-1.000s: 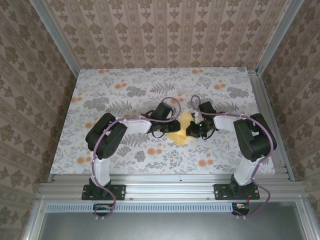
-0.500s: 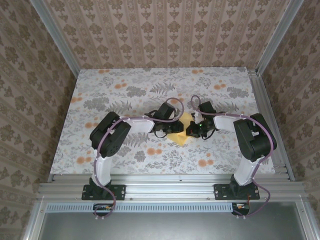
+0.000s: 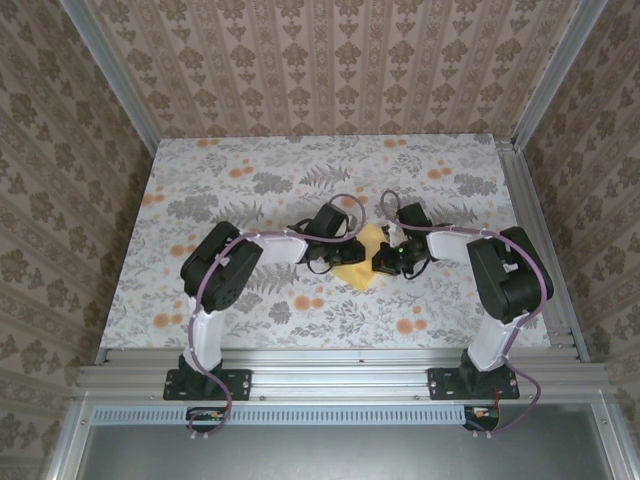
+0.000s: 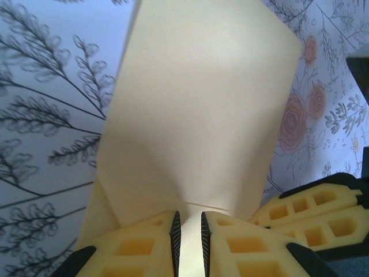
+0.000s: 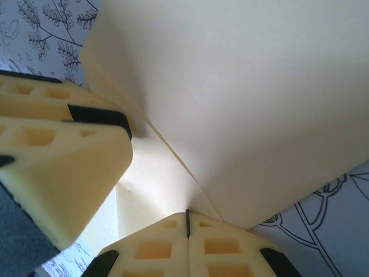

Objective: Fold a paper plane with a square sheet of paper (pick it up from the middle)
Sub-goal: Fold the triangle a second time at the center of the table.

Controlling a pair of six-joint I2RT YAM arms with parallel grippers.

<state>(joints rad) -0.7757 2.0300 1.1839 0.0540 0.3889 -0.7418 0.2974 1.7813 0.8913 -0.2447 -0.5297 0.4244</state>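
Where the two arms meet near the middle of the floral-printed surface (image 3: 250, 170), the square sheet of paper (image 3: 361, 272) sits between the jaws, partly folded and lying on the surface. The left gripper (image 4: 188, 222) has its jaws a narrow slit apart, with pale paper (image 4: 202, 104) showing in the slit and stretching away from the tips; I cannot tell whether that edge is pinched. The right gripper (image 5: 187, 216) has its jaws pressed together on a creased edge of the sheet (image 5: 248, 86), which fans out beyond them. From overhead, the left gripper (image 3: 335, 262) and right gripper (image 3: 385, 262) face each other, with the paper bridging them.
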